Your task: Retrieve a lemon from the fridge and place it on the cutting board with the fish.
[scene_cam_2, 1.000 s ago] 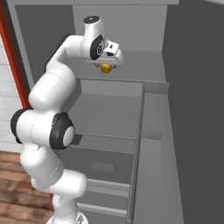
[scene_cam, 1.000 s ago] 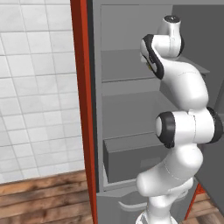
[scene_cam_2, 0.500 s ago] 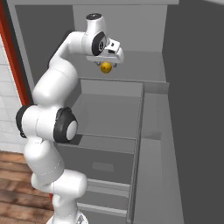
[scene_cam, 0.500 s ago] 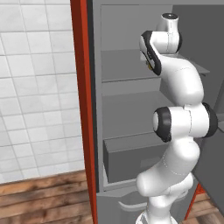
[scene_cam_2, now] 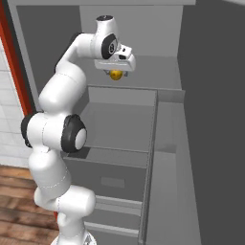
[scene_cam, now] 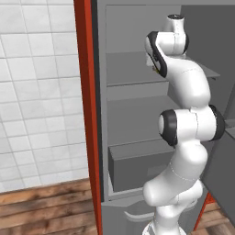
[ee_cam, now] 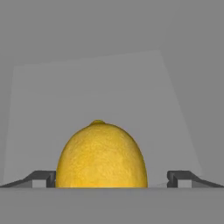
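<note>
The lemon [scene_cam_2: 115, 74] is small, round and yellow and rests on the upper shelf of the open grey fridge [scene_cam_2: 167, 33]. My gripper [scene_cam_2: 116, 72] hangs right over it, pointing down. In the hand view the lemon [ee_cam: 101, 155] sits close up between the two dark fingertips [ee_cam: 43, 178], left of the midline, touching or nearly touching the left tip and clear of the right one. My gripper [ee_cam: 111, 179] is open around the fruit. In the left base view the arm reaches into the fridge [scene_cam: 133, 124] at upper-shelf height. The cutting board and the fish are out of view.
A grey drawer [scene_cam: 137, 167] stands below the fridge shelves. The fridge door [scene_cam_2: 210, 143] stands open on the right. A red panel edge [scene_cam: 87, 114] and a white tiled wall [scene_cam: 36, 92] lie to the left, above a wooden floor [scene_cam: 41, 211].
The arm has leaned slightly further into the fridge over the upper shelf. The lemon has stayed in place and the jaws have stayed wide.
</note>
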Motion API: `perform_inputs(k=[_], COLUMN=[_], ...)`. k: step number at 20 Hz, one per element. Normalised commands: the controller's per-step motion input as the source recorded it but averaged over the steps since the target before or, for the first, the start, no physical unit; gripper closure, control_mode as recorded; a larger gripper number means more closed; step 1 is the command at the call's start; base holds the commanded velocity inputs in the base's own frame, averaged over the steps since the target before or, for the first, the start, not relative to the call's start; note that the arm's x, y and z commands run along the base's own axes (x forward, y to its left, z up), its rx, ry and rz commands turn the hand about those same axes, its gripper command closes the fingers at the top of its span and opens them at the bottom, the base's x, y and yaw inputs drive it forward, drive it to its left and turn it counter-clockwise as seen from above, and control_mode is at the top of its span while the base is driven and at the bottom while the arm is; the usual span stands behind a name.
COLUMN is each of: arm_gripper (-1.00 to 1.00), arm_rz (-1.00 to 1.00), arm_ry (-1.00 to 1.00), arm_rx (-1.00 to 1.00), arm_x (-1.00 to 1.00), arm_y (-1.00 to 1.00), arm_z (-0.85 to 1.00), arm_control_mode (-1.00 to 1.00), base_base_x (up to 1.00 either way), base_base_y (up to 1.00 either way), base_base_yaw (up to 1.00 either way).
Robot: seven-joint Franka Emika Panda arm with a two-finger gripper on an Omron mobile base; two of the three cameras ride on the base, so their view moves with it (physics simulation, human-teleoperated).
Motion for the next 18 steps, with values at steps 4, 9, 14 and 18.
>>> perform_inputs(k=[4, 9, 14, 18], arm_gripper=[-1.0, -1.0, 1.0, 1.0], arm_rz=[0.0, 0.0, 0.0, 0.0], arm_ry=[0.0, 0.0, 0.0, 0.0], arm_rx=[0.01, 0.03, 0.03, 0.01], arm_x=[0.0, 0.0, 0.0, 0.0], arm_y=[0.0, 0.0, 0.0, 0.02], arm_z=[-0.17, -0.27, -0.21, -0.09], arm_control_mode=[-1.0, -1.0, -1.0, -1.0], base_base_x=[0.0, 0.0, 0.0, 0.0], base_base_y=[0.0, 0.0, 0.0, 0.0], base_base_yaw=[0.0, 0.0, 0.0, 0.0])
